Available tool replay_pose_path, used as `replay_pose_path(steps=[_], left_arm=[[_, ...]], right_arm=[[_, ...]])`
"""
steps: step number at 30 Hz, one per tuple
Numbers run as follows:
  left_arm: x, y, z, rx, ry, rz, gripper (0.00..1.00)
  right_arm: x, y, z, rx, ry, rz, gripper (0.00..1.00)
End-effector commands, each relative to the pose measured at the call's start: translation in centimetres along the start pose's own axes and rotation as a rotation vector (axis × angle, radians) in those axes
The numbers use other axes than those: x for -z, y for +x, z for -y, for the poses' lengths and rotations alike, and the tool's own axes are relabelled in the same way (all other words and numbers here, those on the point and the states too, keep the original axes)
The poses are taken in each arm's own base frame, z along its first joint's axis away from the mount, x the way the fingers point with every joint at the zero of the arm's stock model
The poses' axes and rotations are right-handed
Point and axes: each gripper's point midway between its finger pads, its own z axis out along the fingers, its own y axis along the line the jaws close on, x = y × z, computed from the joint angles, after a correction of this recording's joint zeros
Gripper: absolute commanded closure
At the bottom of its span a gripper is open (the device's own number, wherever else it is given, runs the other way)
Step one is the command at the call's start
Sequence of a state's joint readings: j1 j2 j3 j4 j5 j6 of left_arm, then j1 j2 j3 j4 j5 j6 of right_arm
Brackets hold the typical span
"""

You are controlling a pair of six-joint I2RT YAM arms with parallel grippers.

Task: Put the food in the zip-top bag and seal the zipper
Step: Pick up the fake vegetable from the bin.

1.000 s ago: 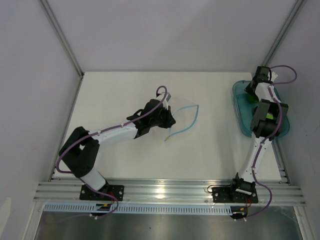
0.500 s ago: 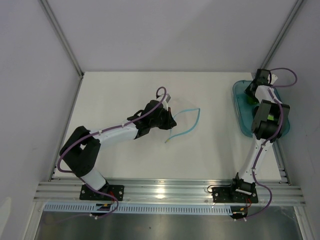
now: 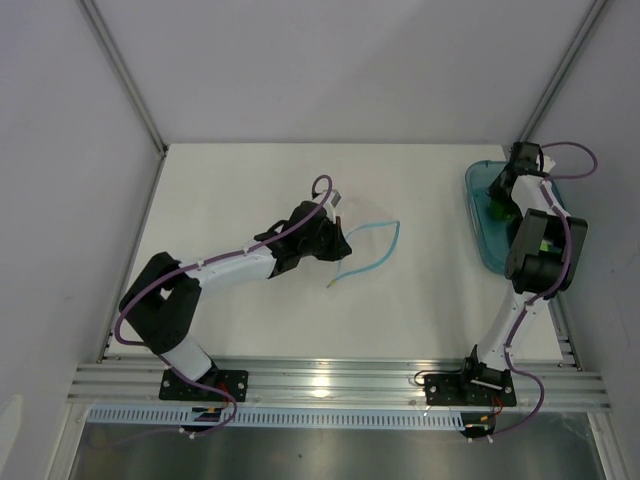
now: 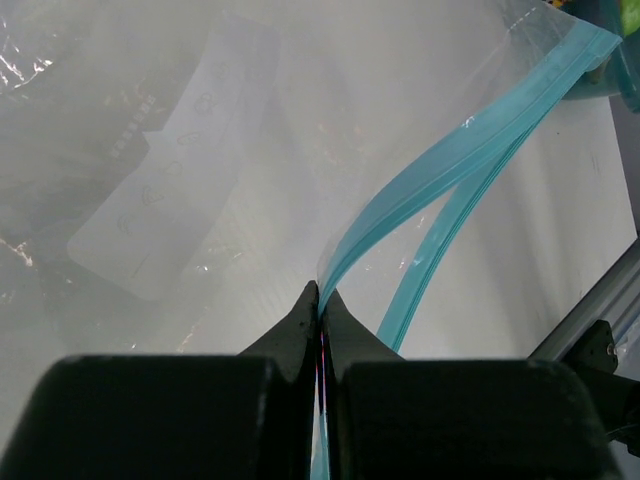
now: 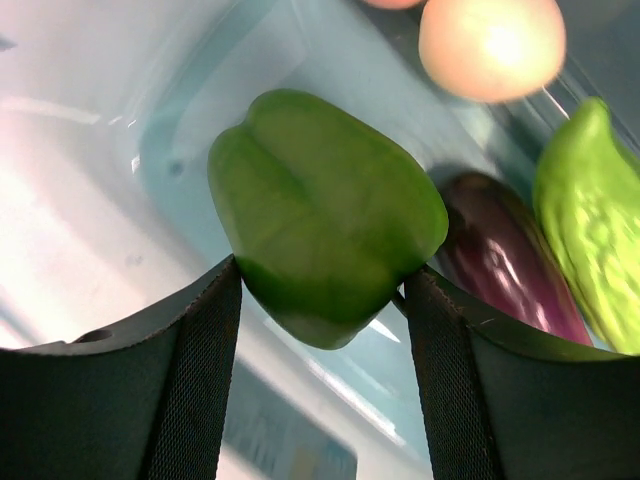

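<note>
My left gripper (image 3: 341, 240) is shut on one lip of the zip-top bag (image 3: 366, 238) at mid table; the clear bag also fills the left wrist view (image 4: 250, 150). Its teal zipper (image 4: 470, 150) splits into two strips, and the mouth gapes open in the top view (image 3: 386, 246). My left gripper (image 4: 321, 296) pinches the upper strip. My right gripper (image 5: 322, 272) is shut on the green bell pepper (image 5: 325, 215) over the teal tray (image 5: 200, 120). The purple eggplant (image 5: 510, 260), the light green vegetable (image 5: 590, 220) and the whitish egg (image 5: 490, 45) lie beside it.
The teal oval tray (image 3: 480, 240) sits at the table's right edge, with my right gripper (image 3: 498, 198) over its far end. Grey walls close in the back and both sides. A metal rail (image 3: 330, 380) runs along the near edge.
My right arm's elbow has swung to the right and its wrist has shifted slightly over the tray. The bag's open mouth has changed shape a little. My left arm has barely moved.
</note>
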State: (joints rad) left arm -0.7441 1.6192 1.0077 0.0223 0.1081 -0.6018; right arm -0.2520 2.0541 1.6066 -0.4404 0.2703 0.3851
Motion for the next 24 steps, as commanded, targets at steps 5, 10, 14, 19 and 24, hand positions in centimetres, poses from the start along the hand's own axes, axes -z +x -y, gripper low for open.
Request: replay_pose_path(steps=[5,10,14,19,24], left_arm=[[1.8,-2.0,2.1,0.003,0.03,0.016,1.0],[2.2,-2.0,3.0,0.019,0.052,-0.014,0.99],[2.5,-1.8,3.2,0.024,0.055,-0.036,0.99],[2.8,-1.9,3.2,0.034,0.039,-0.046,1.0],[2.9,-2.2,3.2,0.026,0.013,-0.078,0.99]], right_arm=[[8.2,-2.4,-1.6,-0.02,-0.059,0.105,1.0],[13.4,-2.1,-2.5,-0.044,-0.156,0.112,1.0],[17.8,1.8,-4.5,-0.002,-0.32,0.073,1.0],[24.6,6.2,-7.6,0.124,-0.508,0.072,1.0],[30.8,9.0,-7.8,0.211,-0.66,0.064,1.0]])
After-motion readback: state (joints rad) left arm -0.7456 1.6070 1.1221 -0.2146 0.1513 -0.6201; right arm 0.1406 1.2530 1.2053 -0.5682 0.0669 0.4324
